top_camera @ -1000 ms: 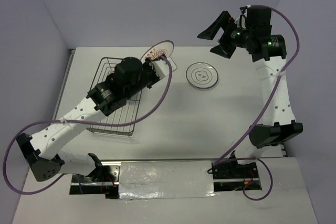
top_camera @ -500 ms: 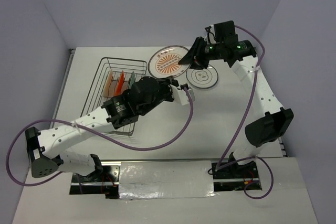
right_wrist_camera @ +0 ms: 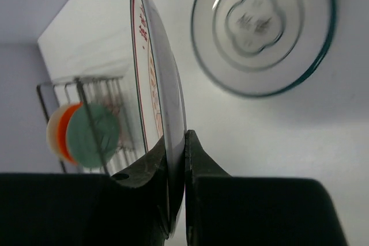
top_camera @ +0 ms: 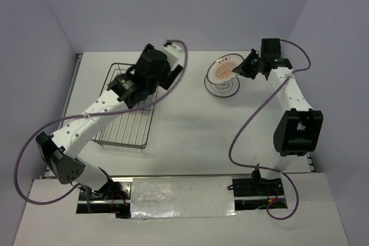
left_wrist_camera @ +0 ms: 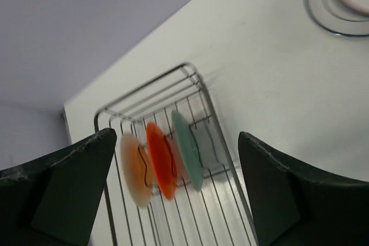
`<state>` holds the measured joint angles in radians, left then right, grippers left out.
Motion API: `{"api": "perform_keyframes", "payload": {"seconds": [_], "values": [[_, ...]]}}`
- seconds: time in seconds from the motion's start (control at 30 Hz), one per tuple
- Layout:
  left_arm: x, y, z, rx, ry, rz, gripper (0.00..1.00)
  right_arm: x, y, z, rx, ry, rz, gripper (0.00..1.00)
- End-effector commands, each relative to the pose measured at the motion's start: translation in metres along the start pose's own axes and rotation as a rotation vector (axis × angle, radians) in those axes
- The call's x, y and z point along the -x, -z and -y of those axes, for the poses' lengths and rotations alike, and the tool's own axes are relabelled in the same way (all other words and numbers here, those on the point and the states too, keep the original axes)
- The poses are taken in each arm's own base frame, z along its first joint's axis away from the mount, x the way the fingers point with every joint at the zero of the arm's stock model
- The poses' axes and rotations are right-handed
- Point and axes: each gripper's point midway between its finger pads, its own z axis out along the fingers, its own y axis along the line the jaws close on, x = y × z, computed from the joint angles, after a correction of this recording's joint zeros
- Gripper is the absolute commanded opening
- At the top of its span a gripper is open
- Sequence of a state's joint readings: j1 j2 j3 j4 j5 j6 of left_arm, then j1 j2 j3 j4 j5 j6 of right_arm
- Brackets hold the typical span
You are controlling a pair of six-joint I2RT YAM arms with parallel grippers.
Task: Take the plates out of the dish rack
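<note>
We counted one plate unloaded: the grey-ringed plate (top_camera: 221, 89) lay flat on the counter (top_camera: 190, 136), upper right of centre in the top view. Our right hand (right_wrist_camera: 176, 156) was clamped on the rim of the sunburst plate (top_camera: 226, 68), tilted just above the first and not yet set down. Our left hand (left_wrist_camera: 179, 191) hung over the dish rack (left_wrist_camera: 149, 87) at the upper left, jaws wide apart with nothing between them. There the cream plate (left_wrist_camera: 134, 168), orange plate (left_wrist_camera: 158, 159) and teal plate (left_wrist_camera: 187, 148) stood upright side by side. We judged these three were left to lift out.
</note>
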<state>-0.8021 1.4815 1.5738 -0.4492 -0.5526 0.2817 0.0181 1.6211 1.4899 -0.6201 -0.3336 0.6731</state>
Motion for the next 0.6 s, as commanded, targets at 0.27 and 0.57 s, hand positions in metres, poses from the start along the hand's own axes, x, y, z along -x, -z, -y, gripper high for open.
{"api": "perform_keyframes", "payload": {"seconds": [0.27,0.57], "values": [[-0.086,0.052,-0.055,0.118,0.430,-0.285,1.00,0.047,-0.104,0.088,-0.110,0.050,0.022,0.10],[-0.115,0.060,-0.069,0.166,0.674,-0.298,0.99,0.021,-0.096,0.149,-0.565,0.144,-0.077,0.79]]}}
